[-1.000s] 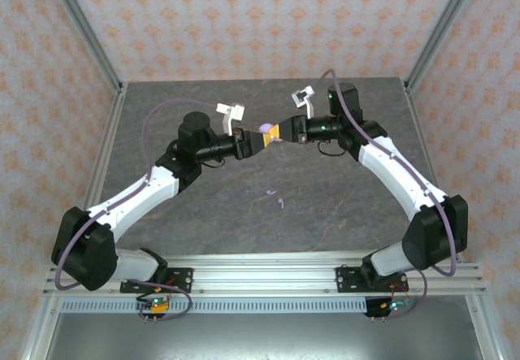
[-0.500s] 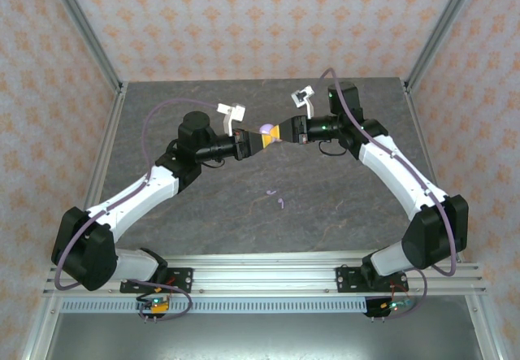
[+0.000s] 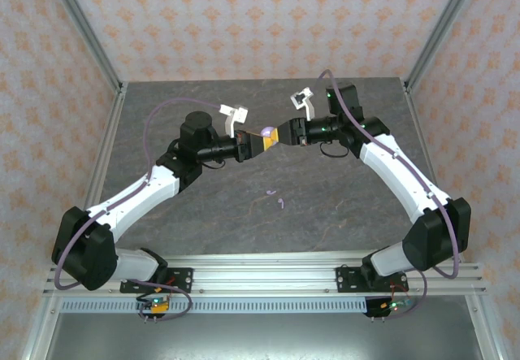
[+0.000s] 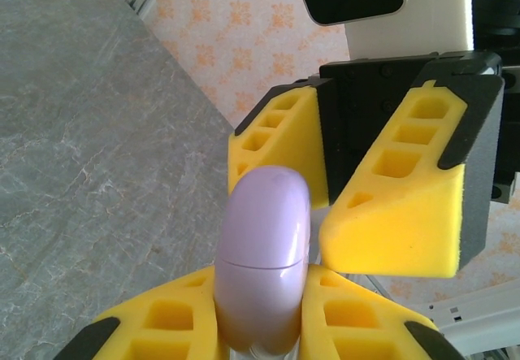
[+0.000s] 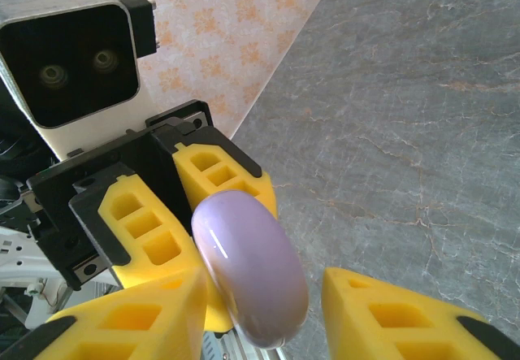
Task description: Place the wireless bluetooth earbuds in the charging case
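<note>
The lilac charging case [image 3: 266, 130] hangs above the middle of the table, closed, its seam showing in the left wrist view. My left gripper [image 3: 259, 139] is shut on the lower half of the case [image 4: 264, 262], one yellow pad on each flat side. From the opposite side, my right gripper [image 3: 276, 135] straddles the case [image 5: 248, 271] with its jaws open; the right-hand pad [image 5: 390, 315] stands clear of it. Two tiny lilac earbuds [image 3: 272, 191] [image 3: 282, 203] lie on the table in front of both grippers.
The grey stone-patterned table [image 3: 341, 206] is bordered by an aluminium frame [image 3: 97, 59] and patterned walls. Both arms reach inward from their bases at the near rail [image 3: 260, 279], meeting nose to nose mid-table.
My left gripper has closed on the case. The right gripper's jaws have spread apart and let go of it. Both arms stayed nearly in place.
</note>
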You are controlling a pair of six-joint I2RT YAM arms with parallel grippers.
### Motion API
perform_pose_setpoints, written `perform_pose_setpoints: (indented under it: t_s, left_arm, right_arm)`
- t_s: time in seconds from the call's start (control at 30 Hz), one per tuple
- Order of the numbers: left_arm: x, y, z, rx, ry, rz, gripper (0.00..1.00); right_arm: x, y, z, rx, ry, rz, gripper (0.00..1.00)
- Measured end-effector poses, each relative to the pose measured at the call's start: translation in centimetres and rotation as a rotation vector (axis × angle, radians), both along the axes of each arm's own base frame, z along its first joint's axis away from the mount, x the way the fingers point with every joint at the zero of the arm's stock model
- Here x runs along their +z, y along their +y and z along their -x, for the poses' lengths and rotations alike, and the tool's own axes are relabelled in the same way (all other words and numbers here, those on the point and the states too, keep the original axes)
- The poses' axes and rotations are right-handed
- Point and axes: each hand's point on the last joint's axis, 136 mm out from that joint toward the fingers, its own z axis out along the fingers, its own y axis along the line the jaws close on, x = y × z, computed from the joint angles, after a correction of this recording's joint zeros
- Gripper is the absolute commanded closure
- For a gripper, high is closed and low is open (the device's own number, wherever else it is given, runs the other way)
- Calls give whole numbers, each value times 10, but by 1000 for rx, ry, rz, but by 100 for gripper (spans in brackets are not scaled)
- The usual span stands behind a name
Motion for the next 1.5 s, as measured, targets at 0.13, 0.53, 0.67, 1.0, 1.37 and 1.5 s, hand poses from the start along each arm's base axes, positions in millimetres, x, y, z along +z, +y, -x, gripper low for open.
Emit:
perform_pose_setpoints:
  t_s: [0.13,0.53,0.67,1.0,1.37,1.5]
  left_arm:
    - [-1,0,1,-5,-7,-6,80]
    - [-1,-5,6,-31,-2,-6,80]
    - [-1,-5,7,-36,-7,-6,79]
    - [3,-6,9,-48,-14,-10,66]
    - [3,-15,12,-78,-12,-9,64]
    - [3,-15,12,-79,-14,-11,67]
  right_arm:
    - [0,0,2,8,0,-2,59]
    - [1,1,3,20,-9,-4,73]
    - [2,0,2,20,-16,-2,78]
    - [3,0,4,30,-14,-7,82]
    - [7,3,10,61,-3,-29,81]
    - [7,3,10,61,-4,-28,81]
